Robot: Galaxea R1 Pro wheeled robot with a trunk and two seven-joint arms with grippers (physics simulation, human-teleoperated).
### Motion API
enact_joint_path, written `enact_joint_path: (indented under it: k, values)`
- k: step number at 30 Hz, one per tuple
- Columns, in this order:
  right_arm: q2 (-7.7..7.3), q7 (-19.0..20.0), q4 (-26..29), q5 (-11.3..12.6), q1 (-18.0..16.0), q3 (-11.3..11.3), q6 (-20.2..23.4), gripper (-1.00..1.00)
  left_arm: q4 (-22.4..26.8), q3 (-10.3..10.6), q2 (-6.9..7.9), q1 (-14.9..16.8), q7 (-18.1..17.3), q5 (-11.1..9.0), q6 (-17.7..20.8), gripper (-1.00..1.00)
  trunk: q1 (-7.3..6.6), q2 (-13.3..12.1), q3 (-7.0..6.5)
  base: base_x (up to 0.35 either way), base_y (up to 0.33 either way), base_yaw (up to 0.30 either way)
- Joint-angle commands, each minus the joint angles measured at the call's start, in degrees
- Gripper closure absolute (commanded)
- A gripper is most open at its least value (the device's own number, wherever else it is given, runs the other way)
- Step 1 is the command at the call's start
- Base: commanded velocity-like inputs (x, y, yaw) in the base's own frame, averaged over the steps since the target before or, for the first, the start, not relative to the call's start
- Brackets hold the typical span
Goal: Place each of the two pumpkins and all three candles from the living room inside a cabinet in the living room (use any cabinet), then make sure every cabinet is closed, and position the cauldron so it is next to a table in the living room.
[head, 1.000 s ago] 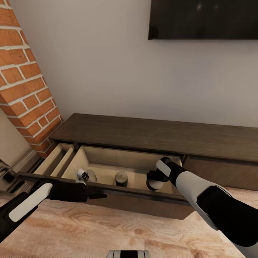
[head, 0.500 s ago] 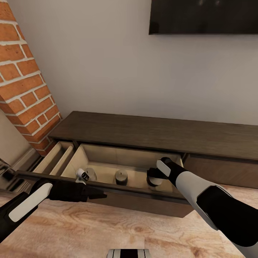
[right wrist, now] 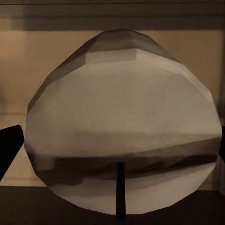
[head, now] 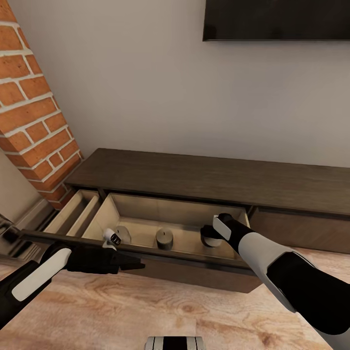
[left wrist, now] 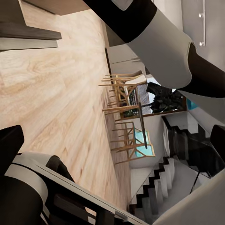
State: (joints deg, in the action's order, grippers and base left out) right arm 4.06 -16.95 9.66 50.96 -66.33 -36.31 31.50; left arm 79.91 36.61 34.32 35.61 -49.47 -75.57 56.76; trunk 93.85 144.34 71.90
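I see the cabinet (head: pixel 209 182) running across the middle of the head view, against a pale wall, with a brick column (head: pixel 34 121) at the left of the frame and a dark screen (head: pixel 277 19) at the upper right. Its wide drawer (head: pixel 146 214) is pulled out, showing a pale wood inside. Three candles sit in that drawer: one at the left (head: pixel 121 234), a dark one in the middle (head: pixel 164 239), and one at the right (head: pixel 210 239).

My right end effector (head: pixel 210 237) reaches into the drawer, lower centre-right of the frame, right at the right-hand candle. In the right wrist view that candle (right wrist: pixel 123 122) is very close, with a dark fingertip (right wrist: pixel 9 147) at each side edge of it. The fingers look spread apart on either side of it; I cannot tell whether they touch it.

My left end effector (head: pixel 133 265) is at the lower left of the head view, just in front of the drawer's dark front edge (head: pixel 146 253). I cannot tell how its fingers stand. The left wrist view looks across the wooden floor (left wrist: pixel 56 93) toward wooden chairs (left wrist: pixel 122 117) and a staircase (left wrist: pixel 159 187).
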Motion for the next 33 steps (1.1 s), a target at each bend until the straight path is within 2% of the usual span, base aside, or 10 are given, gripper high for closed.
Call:
enact_joint_path:
  k: [1,5,9,18,21,24,33]
  values:
    - [-0.02,-0.45,0.10,0.65,-0.03,-0.42,0.16,-1.00,-0.02,0.13,0.05,0.07,-0.10,-0.19,0.19,-1.00,-0.01,0.02,0.05,0.000,0.000,0.000]
    - [-0.02,-0.45,0.10,0.63,-0.03,-0.42,0.24,-1.00,-0.02,0.13,0.05,0.07,-0.10,-0.19,0.19,-1.00,-0.01,0.02,0.05,0.000,0.000,0.000]
    - [-0.02,-0.45,0.10,0.63,-0.03,-0.42,0.35,-1.00,-0.02,0.13,0.05,0.07,-0.10,-0.19,0.19,-1.00,0.09,0.07,0.93,0.000,0.000,0.000]
    - [-0.02,-0.45,0.04,0.63,-0.03,-0.42,0.63,-1.00,-0.02,0.13,0.05,0.07,-0.10,-0.19,0.19,-1.00,0.22,0.14,2.04,0.000,0.000,0.000]
    - [-0.02,-0.45,0.02,0.64,-0.03,-0.42,0.76,-1.00,-0.02,0.13,0.05,0.07,-0.10,-0.19,0.19,-1.00,0.22,0.14,2.04,0.000,0.000,0.000]
    - [-0.02,-0.45,0.01,0.70,-0.03,-0.42,0.82,-1.00,-0.02,0.13,0.05,0.07,-0.10,-0.19,0.19,-1.00,0.30,0.18,2.70,0.000,0.000,0.000]
    - [0.01,-0.45,0.09,0.64,-0.06,-0.25,1.07,-1.00,-0.02,0.13,0.05,0.07,-0.10,-0.19,0.19,-1.00,0.30,0.18,2.70,0.000,0.000,0.000]
